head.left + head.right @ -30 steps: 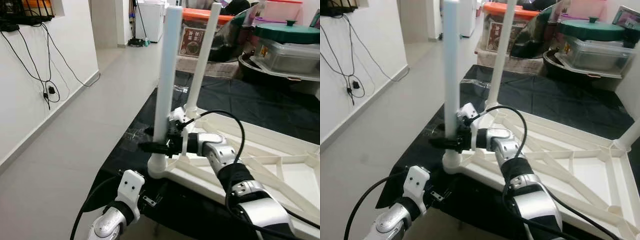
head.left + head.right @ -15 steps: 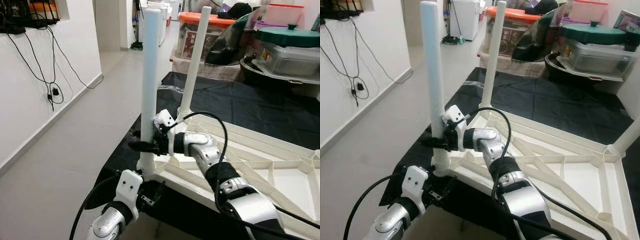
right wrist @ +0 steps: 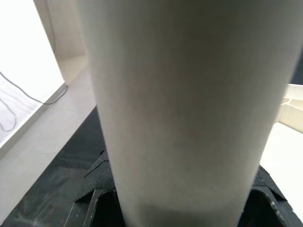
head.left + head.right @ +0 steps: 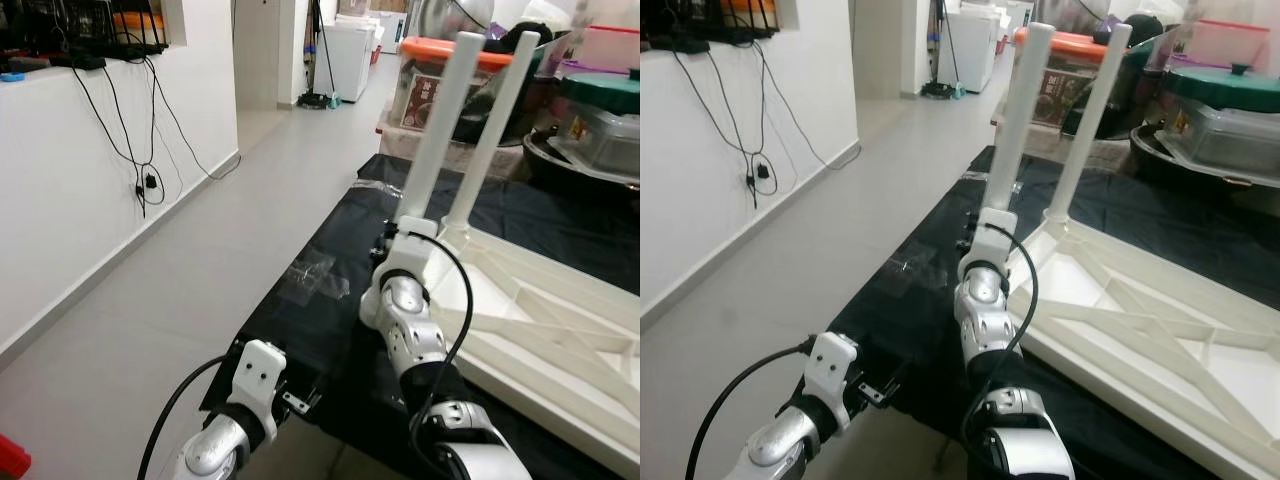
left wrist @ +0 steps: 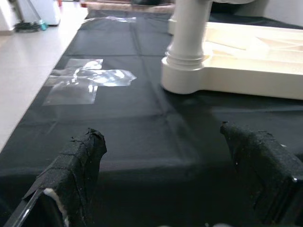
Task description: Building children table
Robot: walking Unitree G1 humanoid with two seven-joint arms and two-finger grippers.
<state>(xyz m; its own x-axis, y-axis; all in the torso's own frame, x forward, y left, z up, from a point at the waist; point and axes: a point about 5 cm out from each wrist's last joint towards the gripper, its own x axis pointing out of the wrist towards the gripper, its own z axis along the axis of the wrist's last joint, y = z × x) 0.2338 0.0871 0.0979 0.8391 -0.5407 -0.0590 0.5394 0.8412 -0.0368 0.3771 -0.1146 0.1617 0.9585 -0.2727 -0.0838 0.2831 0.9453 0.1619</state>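
The right tool (image 3: pixel 180 198) is clamping the near table leg (image 4: pixel 437 135), which is standing upright in the tabletop's (image 4: pixel 560 320) corner socket right of centre; the left tool (image 5: pixel 165 165) is idling, fingers apart, below.

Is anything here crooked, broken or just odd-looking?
Nothing looks broken. The white table lies upside down on the black cloth, legs up, mid-assembly. The near leg leans slightly, gripped by the right gripper. A crumpled clear plastic scrap lies nearby.
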